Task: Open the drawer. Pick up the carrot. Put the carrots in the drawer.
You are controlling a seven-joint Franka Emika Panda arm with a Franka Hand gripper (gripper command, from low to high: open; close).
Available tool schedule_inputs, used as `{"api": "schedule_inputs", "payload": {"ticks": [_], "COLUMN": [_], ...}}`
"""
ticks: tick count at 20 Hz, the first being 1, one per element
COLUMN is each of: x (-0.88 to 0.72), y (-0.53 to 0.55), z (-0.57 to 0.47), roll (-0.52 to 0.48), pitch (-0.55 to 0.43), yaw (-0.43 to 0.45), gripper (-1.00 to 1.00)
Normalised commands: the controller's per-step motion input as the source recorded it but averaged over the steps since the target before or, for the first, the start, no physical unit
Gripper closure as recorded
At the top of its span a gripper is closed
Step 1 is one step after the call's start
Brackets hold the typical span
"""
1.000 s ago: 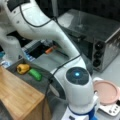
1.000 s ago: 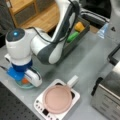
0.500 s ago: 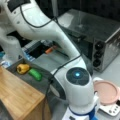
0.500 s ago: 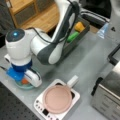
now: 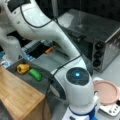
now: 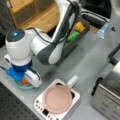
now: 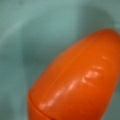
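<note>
Near the bench's front corner: the claw [image 6: 25, 81] is lowered onto a small teal dish [image 6: 26, 86], so that the carrot [image 6: 24, 81] can be reached.
Carrot: a bit of orange is seen under the claw in a front view; the wrist view is almost filled by the carrot [image 7: 77, 77], lying on the teal dish [image 7: 37, 30].
Claw state: it cannot be told whether the claw is apart, together or clamped on the carrot; no fingers are shown.
Drawer: the drawer [image 6: 75, 41] is already pulled out from the wooden cabinet [image 5: 17, 92], so things can be dropped in.
Inside the drawer: a green vegetable [image 6: 72, 36] and a yellow-orange pepper [image 6: 79, 26] are held; both are also seen in a front view, green [image 5: 35, 74] beside yellow [image 5: 23, 68]. No carrot is in it yet.
Other things: a pink pan [image 6: 57, 98] is set on a white induction cooker; a silver toaster oven [image 5: 100, 37] is kept at the bench's far side.
</note>
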Motion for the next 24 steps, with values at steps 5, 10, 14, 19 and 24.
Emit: {"api": "schedule_inputs", "payload": {"ticks": [5, 10, 14, 19, 24], "x": [0.29, 0.28, 0.29, 0.32, 0.32], "y": [0.02, 0.02, 0.04, 0.06, 0.03], "z": [-0.10, -0.13, -0.11, -0.15, -0.04], "roll": [0.041, 0.070, 0.086, 0.114, 0.143], "pitch": [0.154, 0.149, 0.150, 0.139, 0.132], "yaw": [0.010, 0.015, 0.013, 0.011, 0.003], "gripper": [-1.00, -1.00, 1.00, 1.00, 1.00]}}
